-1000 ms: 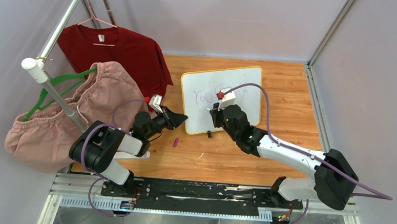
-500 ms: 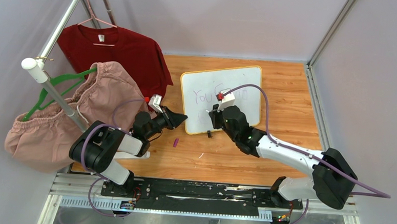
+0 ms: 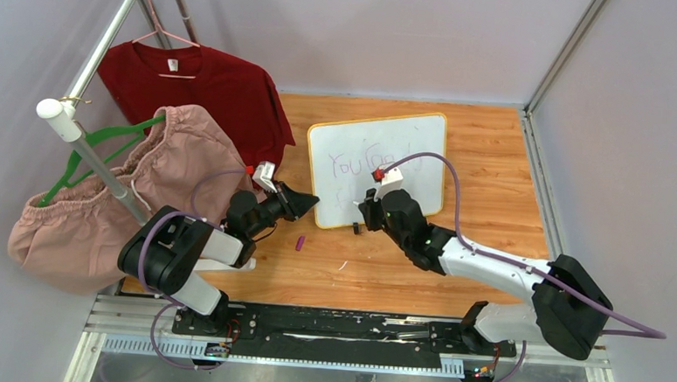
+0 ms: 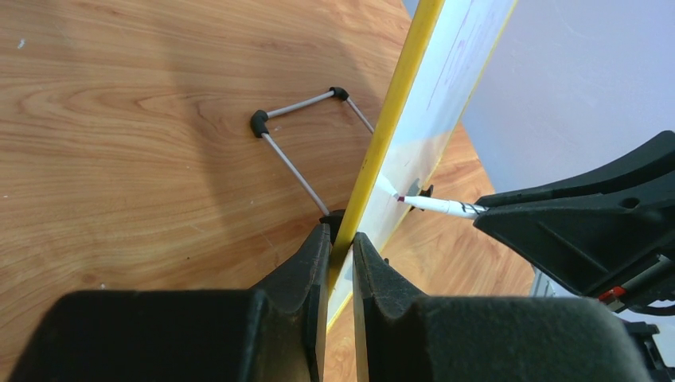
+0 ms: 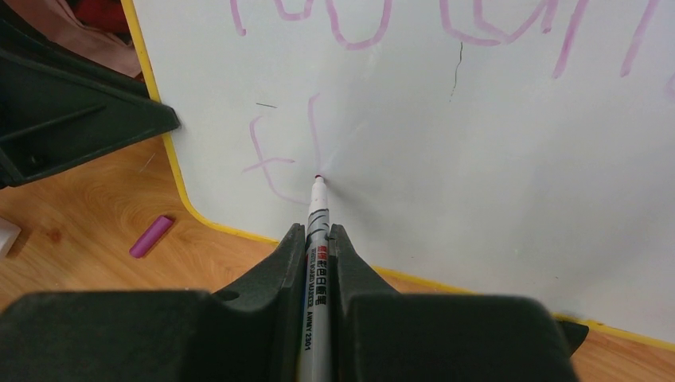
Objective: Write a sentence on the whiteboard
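The whiteboard [image 3: 422, 141], yellow-framed, stands tilted on the wooden table. My left gripper [image 3: 311, 200] is shut on its left frame edge [image 4: 388, 127], one finger on each side [image 4: 341, 239]. My right gripper [image 3: 368, 201] is shut on a white marker [image 5: 317, 219], whose purple tip touches the board's lower left [image 5: 477, 151]. The sentence [image 3: 363, 163] shows as pale purple "You can" on the top line [image 5: 446, 24]. Below it stand a "t" and one upright stroke [image 5: 275, 159]. From the left wrist view the marker [image 4: 434, 205] meets the board face.
A purple marker cap [image 3: 300, 241] lies on the table before the board [image 5: 151, 236]. The board's wire stand with black feet [image 4: 259, 123] props it from behind. A red shirt [image 3: 200, 87] and pink shorts [image 3: 125, 189] hang on a rack at left.
My right gripper has moved with the marker down the board toward its near edge, from the top to the bottom of a stroke in the second line. The left gripper has kept its hold.
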Controlling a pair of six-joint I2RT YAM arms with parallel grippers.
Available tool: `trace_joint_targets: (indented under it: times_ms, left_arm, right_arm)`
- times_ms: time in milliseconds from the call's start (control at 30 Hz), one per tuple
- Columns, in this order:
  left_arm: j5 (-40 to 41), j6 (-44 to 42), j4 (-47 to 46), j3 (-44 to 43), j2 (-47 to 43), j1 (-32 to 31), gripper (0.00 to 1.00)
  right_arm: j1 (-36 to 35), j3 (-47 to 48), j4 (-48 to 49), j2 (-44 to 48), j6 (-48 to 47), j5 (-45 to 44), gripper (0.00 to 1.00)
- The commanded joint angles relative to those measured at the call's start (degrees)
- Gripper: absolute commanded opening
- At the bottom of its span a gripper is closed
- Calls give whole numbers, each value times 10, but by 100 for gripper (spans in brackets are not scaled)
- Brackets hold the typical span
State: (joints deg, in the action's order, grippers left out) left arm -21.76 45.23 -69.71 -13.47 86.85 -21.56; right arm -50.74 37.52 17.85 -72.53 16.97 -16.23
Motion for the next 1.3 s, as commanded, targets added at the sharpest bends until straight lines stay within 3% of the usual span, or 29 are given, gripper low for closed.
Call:
trace_joint_targets:
  times_ms: [0,400,1267]
  left_arm:
    - [-10,6,-46,2,-9,-3,0]
    - [-10,6,-47,1,-8,-3,0]
    - [-11,9,-55,4,-7,-7,0]
  right_arm:
    - [7,-21,-27,-2,11,-11,0]
    - [6,-31,-33,5,16,-10,0]
    - [23,48,-41,-6,-15,-24,0]
